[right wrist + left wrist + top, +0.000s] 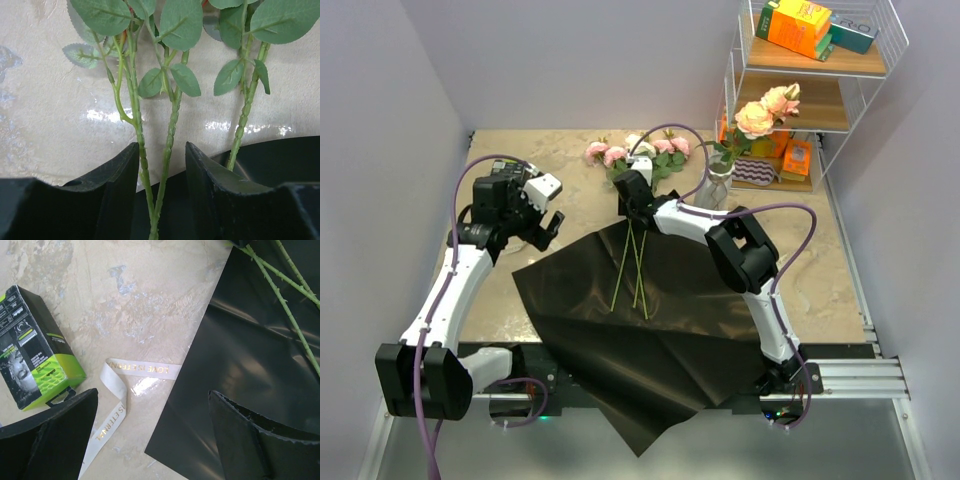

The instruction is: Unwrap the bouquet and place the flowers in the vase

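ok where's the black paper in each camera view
Top view: the black paper fills the centre and runs down toward the bottom of the picture.
Left wrist: it covers the right half.
Right wrist: only a dark strip shows, low on the right.
Shared landmark: the green stems, which lie across the paper.

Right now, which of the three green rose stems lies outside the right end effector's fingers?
The rightmost green stem: it passes outside the right end effector; the other two stems run inside.
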`<state>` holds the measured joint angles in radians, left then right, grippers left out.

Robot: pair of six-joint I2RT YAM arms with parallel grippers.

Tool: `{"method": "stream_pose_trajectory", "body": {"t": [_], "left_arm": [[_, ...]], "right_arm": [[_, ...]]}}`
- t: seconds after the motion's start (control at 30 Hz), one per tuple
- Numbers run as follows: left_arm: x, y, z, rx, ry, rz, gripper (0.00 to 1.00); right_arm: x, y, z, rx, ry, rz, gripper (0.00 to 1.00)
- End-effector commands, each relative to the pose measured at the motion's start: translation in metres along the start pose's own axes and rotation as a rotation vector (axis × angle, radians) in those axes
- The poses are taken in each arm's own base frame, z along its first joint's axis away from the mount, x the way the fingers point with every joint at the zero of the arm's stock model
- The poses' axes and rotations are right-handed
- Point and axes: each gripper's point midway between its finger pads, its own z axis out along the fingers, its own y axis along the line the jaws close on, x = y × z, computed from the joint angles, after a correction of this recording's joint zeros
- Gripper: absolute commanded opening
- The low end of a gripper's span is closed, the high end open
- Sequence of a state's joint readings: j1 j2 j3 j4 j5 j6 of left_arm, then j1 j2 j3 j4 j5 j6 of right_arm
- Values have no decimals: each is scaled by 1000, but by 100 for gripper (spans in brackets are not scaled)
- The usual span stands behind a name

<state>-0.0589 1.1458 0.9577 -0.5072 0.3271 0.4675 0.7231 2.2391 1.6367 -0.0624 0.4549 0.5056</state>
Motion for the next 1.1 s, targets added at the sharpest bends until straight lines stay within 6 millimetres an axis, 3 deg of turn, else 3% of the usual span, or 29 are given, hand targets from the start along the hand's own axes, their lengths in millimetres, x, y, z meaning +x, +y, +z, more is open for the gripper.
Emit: {"method": "stream_pose_trajectory", "body": {"t": [0.0,0.23,0.6,1.07], "left_arm": [[-1,5,2,-18,-17,19,96],[3,3,5,-7,-5,12,96],[6,6,5,-20,4,22,96],[7,9,4,-36,13,34,96]], "right_arm": [[-33,3,-4,-11,-75,73,46],[-32,-9,-5,21,-83,88,45],[-25,-8,6,47,-77,91,37],[3,1,17,80,-40,45,33]]}}
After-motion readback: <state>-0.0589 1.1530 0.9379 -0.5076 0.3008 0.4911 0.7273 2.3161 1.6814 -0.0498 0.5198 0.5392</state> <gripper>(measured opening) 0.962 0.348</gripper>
